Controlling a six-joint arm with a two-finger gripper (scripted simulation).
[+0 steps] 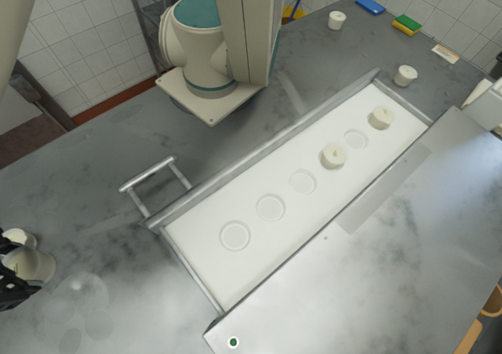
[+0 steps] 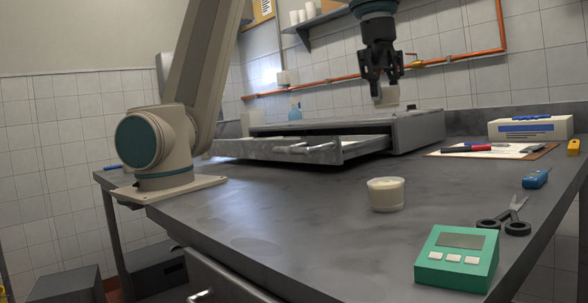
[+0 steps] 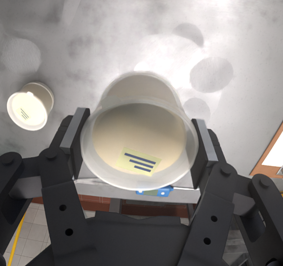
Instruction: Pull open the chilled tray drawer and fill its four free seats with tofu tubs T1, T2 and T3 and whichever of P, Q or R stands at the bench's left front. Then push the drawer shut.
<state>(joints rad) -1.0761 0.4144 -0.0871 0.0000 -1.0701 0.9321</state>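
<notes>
Two white tofu tubs (image 1: 333, 156) (image 1: 381, 117) sit in seats of the open drawer's white tray (image 1: 292, 188). Several round seats hold nothing, one between the two tubs (image 1: 356, 139) and three toward the handle end (image 1: 234, 235). The drawer's bar handle (image 1: 148, 174) points toward the bench's left side. One more tub (image 2: 386, 193) (image 3: 29, 105) stands on the bench below and beside my gripper. Two other tubs (image 1: 336, 20) (image 1: 405, 75) stand on the bench beyond the drawer's far end. My gripper (image 2: 381, 87) (image 3: 138, 146) hangs high over the bench's front and grips a tub (image 3: 139, 133) with a yellow label.
Behind the drawer stand the arm's base (image 1: 207, 78) and a tiled wall. A green timer (image 2: 458, 257), scissors (image 2: 505, 221), a blue thermometer (image 2: 534, 179) and a clipboard (image 2: 491, 150) lie on the bench. A sponge (image 1: 407, 24) and a blue block (image 1: 370, 5) lie at the far corner.
</notes>
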